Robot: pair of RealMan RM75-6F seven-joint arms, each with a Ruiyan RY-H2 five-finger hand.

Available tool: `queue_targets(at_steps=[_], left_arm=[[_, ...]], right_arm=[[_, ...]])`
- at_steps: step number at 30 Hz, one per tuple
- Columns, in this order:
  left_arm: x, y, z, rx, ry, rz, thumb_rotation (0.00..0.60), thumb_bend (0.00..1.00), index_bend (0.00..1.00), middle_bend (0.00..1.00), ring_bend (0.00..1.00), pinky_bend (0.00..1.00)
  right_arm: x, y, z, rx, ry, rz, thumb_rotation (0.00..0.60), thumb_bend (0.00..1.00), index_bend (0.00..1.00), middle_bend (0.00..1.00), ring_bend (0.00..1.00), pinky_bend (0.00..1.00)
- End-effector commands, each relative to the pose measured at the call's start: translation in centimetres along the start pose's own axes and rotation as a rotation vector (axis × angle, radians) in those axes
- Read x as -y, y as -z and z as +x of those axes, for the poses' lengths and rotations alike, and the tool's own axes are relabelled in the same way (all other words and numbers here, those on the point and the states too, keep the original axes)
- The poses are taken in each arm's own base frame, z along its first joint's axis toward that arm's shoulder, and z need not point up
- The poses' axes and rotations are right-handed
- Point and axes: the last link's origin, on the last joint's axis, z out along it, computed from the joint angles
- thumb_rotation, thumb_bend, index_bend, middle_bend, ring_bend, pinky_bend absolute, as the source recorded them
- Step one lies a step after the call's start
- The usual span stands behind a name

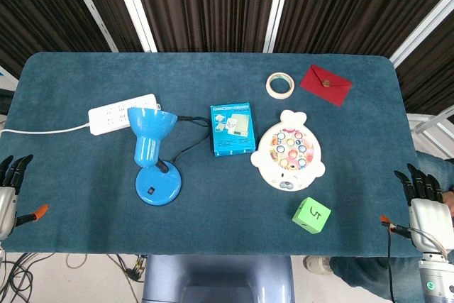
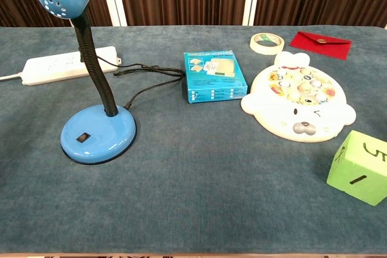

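**Both hands found idle at table edges**

The left hand [image 1: 10,182] was observed at the near left edge of the blue-covered table [image 1: 71,232], fingers spread and nothing held. The right hand [image 1: 424,196] was seen at the near right edge, likewise open-fingered and unladen (neither appeared in the chest view). Nearest the right hand, the green cube [image 1: 311,215] was noted; nearest the left, the white power strip, the blue desk lamp [image 1: 154,154] plugged towards it.
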Motion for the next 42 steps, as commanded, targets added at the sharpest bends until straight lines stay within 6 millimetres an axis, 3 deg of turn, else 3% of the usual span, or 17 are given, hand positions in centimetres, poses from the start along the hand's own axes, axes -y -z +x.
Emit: queue_targets(at_steps=[1, 31, 33, 36, 42], left_arm=[[0.0, 0.0, 0.0, 0.002, 0.0, 0.001, 0.6, 0.11, 0.06, 0.11, 0.02, 0.16], [-0.2, -0.1, -0.2, 0.02, 0.003, -0.02, 0.6, 0.11, 0.06, 0.11, 0.02, 0.16], [-0.5, 0.0, -0.2, 0.021, 0.006, -0.031, 0.6, 0.12, 0.06, 0.11, 0.04, 0.21], [-1.4, 0.0, -0.6, 0.016, -0.019, -0.09, 0.6, 0.17, 0.06, 0.16, 0.12, 0.37], [-4.4, -0.6, -3.7, 0.117, -0.05, -0.252, 0.6, 0.38, 0.05, 0.39, 0.33, 0.6]], right_arm=[[0.0, 0.0, 0.0, -0.001, -0.001, 0.0, 0.6, 0.19, 0.15, 0.01, 0.03, 0.0], [0.1, 0.1, 0.1, -0.005, -0.003, -0.007, 0.6, 0.19, 0.15, 0.01, 0.03, 0.0], [0.1, 0.1, 0.1, -0.005, -0.004, -0.007, 0.6, 0.19, 0.15, 0.01, 0.03, 0.0], [0.1, 0.1, 0.1, -0.006, -0.004, -0.009, 0.6, 0.19, 0.15, 0.01, 0.03, 0.0], [0.3, 0.1, 0.0, -0.008, -0.003, -0.008, 0.6, 0.19, 0.15, 0.01, 0.03, 0.0]])
